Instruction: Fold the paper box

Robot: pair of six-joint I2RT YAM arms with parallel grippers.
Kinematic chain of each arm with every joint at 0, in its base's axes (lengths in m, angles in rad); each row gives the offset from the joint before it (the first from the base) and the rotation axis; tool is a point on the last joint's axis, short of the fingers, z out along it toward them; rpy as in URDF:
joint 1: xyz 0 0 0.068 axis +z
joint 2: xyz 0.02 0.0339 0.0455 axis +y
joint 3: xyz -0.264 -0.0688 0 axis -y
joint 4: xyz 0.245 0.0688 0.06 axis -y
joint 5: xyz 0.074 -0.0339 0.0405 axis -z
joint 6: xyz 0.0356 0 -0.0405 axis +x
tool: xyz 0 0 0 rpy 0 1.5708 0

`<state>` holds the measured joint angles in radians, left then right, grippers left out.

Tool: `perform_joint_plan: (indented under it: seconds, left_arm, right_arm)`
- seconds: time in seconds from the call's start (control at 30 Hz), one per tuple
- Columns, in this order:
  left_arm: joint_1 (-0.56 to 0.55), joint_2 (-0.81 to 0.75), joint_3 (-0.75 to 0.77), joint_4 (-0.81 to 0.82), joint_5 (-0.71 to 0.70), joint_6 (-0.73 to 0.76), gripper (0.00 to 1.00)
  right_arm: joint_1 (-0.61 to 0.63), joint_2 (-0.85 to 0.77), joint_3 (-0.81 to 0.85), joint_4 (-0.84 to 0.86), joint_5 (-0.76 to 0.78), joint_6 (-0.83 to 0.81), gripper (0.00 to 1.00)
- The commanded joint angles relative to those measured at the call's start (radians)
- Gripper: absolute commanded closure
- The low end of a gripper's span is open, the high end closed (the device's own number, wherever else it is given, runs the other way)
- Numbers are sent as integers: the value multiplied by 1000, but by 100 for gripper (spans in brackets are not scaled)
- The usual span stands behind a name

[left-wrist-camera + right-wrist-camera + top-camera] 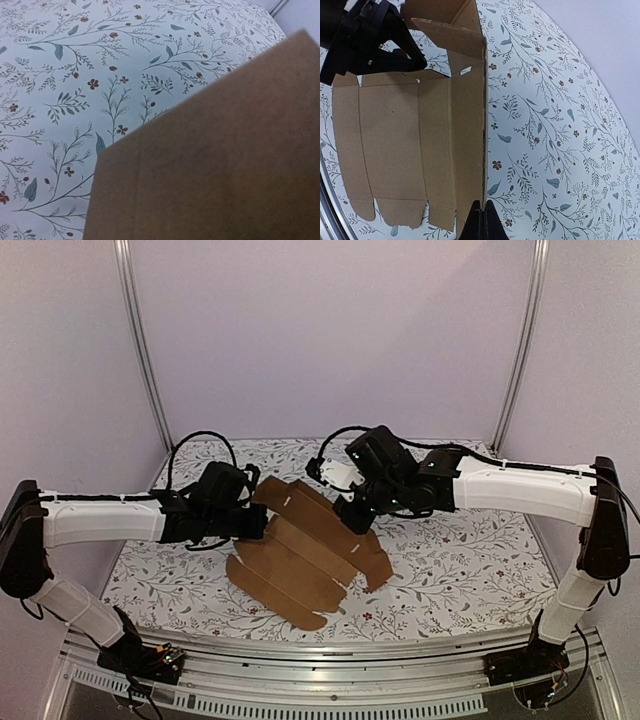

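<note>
Right hand: closed, its two fingertips pinched together on the free edge of the raised side panel, at that panel's near end.
Left hand: at the opposite, left edge of the sheet; its own camera shows brown cardboard close up, the patterned surface beyond and no fingers, so I cannot tell whether it grips or is open.
Paper box: a die-cut brown sheet held up off the worktop between the two arms, left of centre.
Done so far: one long panel on the right side stands up along its crease; a flap at the far end is also lifted.
Left to do: by my judgement nearly everything, as the middle panels lie flat, the tabbed end flaps are unfolded, and no carton shape is closed.
Edges: the sheet's near corner is close to the front rail, so there is little room to move it that way.
Open room: bare patterned surface to the right and behind the sheet; the left side is crowded by the left forearm.
</note>
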<state>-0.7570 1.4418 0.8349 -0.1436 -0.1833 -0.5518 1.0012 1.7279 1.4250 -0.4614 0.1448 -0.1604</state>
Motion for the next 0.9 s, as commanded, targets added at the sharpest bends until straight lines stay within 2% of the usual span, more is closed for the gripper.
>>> perform_joint_plan:
  seconds: [0.0,0.23,0.6,0.87]
  left_arm:
    - [9,29,-15,53,70,-13,100]
    - [1,86,-4,95,118,-42,100]
    - [-8,174,5,126,116,-68,100]
    - [-7,108,28,73,105,-40,100]
  right_arm:
    - [6,-32,-8,36,7,20,100]
    - [6,-31,-5,38,16,31,100]
    - [7,-7,-6,38,11,33,100]
    - [6,5,-6,22,35,7,100]
